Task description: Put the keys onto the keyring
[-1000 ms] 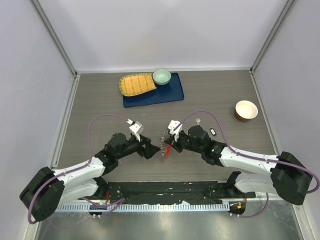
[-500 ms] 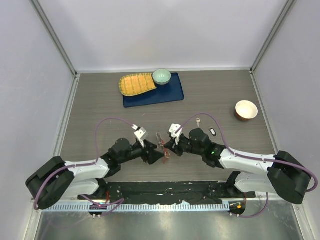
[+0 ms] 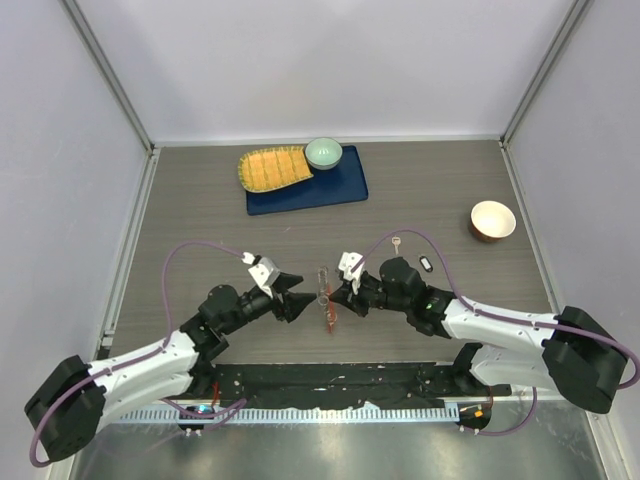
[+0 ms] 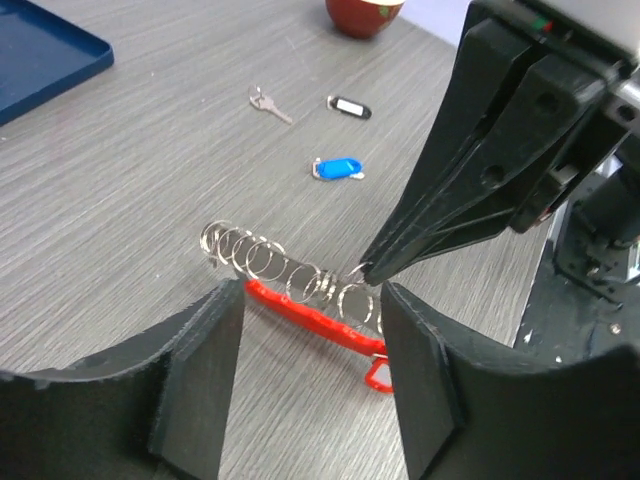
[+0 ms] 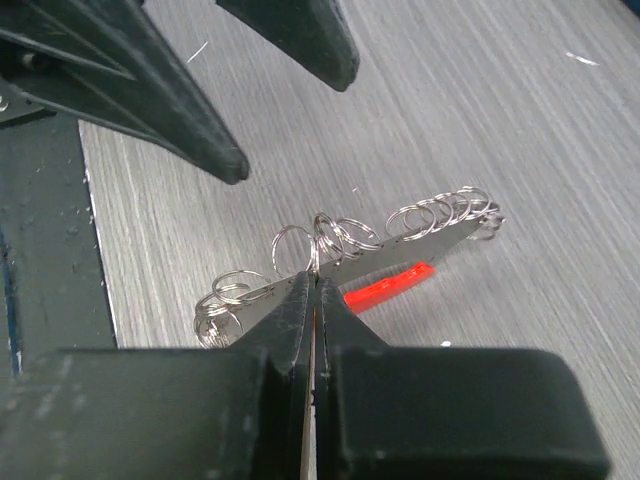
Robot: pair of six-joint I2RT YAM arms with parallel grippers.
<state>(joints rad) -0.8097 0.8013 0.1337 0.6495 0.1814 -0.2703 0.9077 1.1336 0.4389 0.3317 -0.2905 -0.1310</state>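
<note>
Left wrist view: the right tool (image 4: 365,268) is clamped on the keyring (image 4: 255,255); the left tool (image 4: 312,296) is apart.

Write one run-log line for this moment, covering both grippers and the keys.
left gripper: open, near keyring | right gripper: shut on keyring | blue key: on table, unattached

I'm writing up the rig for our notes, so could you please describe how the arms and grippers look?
The left arm and right arm have white shells with bulky black joints. A purple cable loops along each. The left gripper and right gripper have black tapered fingers, each with a small white block behind.
</note>
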